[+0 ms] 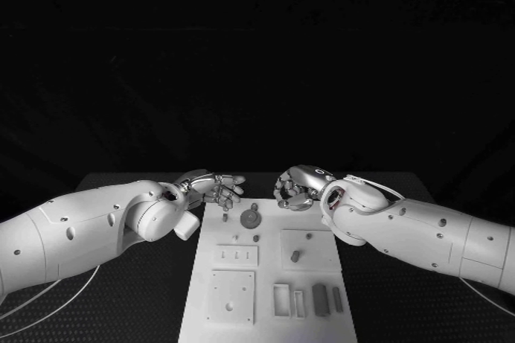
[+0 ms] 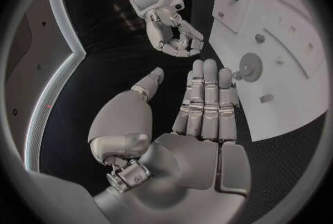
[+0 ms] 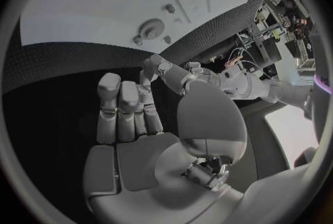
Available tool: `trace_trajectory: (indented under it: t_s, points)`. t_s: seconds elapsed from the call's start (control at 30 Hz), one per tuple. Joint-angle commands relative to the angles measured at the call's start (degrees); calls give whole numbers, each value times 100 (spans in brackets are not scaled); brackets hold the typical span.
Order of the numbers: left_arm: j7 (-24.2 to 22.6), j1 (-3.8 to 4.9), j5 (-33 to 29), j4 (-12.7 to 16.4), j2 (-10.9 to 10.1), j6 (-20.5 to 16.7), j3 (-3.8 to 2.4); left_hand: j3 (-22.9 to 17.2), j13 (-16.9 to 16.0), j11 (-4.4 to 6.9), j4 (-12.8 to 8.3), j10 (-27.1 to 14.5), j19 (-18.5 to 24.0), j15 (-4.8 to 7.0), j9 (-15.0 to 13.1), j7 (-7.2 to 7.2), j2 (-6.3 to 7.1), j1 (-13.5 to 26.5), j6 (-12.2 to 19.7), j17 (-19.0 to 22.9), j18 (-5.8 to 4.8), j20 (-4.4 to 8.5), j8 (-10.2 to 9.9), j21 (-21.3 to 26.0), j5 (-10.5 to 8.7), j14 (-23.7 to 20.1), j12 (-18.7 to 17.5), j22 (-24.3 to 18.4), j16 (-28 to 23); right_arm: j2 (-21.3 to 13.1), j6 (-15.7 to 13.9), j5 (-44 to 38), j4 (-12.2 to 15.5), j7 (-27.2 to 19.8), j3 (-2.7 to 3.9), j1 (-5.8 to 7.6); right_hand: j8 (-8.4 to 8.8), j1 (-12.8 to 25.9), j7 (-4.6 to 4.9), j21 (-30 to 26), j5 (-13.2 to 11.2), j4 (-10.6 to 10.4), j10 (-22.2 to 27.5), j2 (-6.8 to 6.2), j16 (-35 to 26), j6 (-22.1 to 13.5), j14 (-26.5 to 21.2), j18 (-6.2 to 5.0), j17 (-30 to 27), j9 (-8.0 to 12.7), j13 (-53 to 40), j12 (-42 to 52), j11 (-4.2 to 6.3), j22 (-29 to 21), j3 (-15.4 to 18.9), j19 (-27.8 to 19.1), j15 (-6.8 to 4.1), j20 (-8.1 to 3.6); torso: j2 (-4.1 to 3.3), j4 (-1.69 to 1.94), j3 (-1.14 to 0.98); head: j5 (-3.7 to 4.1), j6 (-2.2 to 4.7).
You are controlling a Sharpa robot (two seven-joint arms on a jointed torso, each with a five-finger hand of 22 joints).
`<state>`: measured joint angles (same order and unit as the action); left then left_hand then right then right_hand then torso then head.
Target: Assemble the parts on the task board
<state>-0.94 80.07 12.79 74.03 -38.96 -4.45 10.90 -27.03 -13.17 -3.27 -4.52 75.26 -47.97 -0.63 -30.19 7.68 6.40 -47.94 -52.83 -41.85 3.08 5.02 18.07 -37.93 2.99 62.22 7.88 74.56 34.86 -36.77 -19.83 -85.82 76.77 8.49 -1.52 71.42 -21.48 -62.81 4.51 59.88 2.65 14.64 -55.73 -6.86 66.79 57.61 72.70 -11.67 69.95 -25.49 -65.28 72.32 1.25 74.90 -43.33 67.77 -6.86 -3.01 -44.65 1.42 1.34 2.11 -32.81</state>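
Note:
The white task board (image 1: 269, 313) lies in the middle of the black table. A round grey disc part (image 1: 251, 218) sits near its far edge, with a small peg (image 1: 225, 217) beside it. Two grey oblong parts (image 1: 320, 297) lie beside two empty white frames near the front right. My left hand (image 1: 215, 188) hovers just beyond the board's far left corner, its fingers (image 2: 207, 96) straight and the thumb apart, holding nothing. My right hand (image 1: 301, 185) hovers at the far right corner, its fingers (image 3: 125, 104) curled in and holding nothing. The two hands face each other across the disc (image 2: 248, 66).
Raised white blocks (image 1: 236, 255) and a recessed square plate (image 1: 232, 297) occupy the board's left half. A short grey piece (image 1: 295, 256) stands on a block at the centre right. Black table (image 1: 418, 306) stretches on both sides of the board.

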Motion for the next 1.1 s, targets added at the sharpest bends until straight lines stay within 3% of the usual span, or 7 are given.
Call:
trace_trajectory:
  t_s: [0.03,0.13,0.33,0.57,0.9,1.1]
  points:
    - [493,8,276,3,54,415,-1,10,-8,-5,108,32,58,-9,12,11,12,112,-28,-9,69,-5,-40,36,-19,-46,-3,-9,-29,72,70,-522,72,265,2,-2,-287,64,32,34,14,4,-40,-18,4,226,21,-333,-8,-238,4,26,3,49,-51,55,-31,-4,58,16,15,-47,-19]
    - [553,8,265,17,90,655,5,13,-13,-5,264,30,77,-14,27,20,48,249,-6,-12,76,-10,-67,45,-19,-58,-14,-15,-43,111,55,-481,140,273,1,-2,-290,68,31,34,14,6,-45,-24,5,227,26,-333,-9,-240,5,26,3,48,-59,60,-31,-2,61,15,18,-97,-28]
    - [654,7,265,58,134,763,29,19,-19,-14,552,7,130,-29,72,55,100,462,75,-21,90,-24,-139,61,-18,-102,-45,-19,-73,170,-35,-481,275,285,1,-4,-295,75,31,34,14,9,-55,-34,4,230,35,-333,-13,-244,8,24,4,45,-81,71,-31,1,54,21,17,-91,-38]
    - [718,5,446,53,187,819,35,-5,-19,-30,568,-25,171,-46,89,67,141,400,95,-28,93,-40,-158,67,-18,-140,-71,-13,-91,218,-52,-481,360,283,1,-5,-298,82,30,34,14,10,-63,-43,4,231,43,-333,-15,-246,11,22,5,41,-100,80,-32,2,51,11,9,-116,-53]
    - [723,4,451,67,238,832,40,1,-26,-48,456,-53,207,-66,104,75,87,210,101,-50,92,-65,-167,55,-18,-172,-98,3,-99,267,-75,-442,449,264,-6,-7,-300,89,30,32,14,8,-69,-50,2,231,49,-333,-19,-249,13,19,5,38,-120,88,-33,3,52,2,9,-100,-67]
    - [723,3,451,85,225,797,41,24,-31,-56,364,-67,215,-70,112,80,26,107,107,-66,95,-70,-173,47,-18,-176,-113,10,-96,270,-43,-431,514,258,-10,-8,-301,93,29,31,14,7,-72,-54,1,230,52,-333,-20,-250,14,18,6,36,-128,91,-34,3,56,15,4,-92,-80]
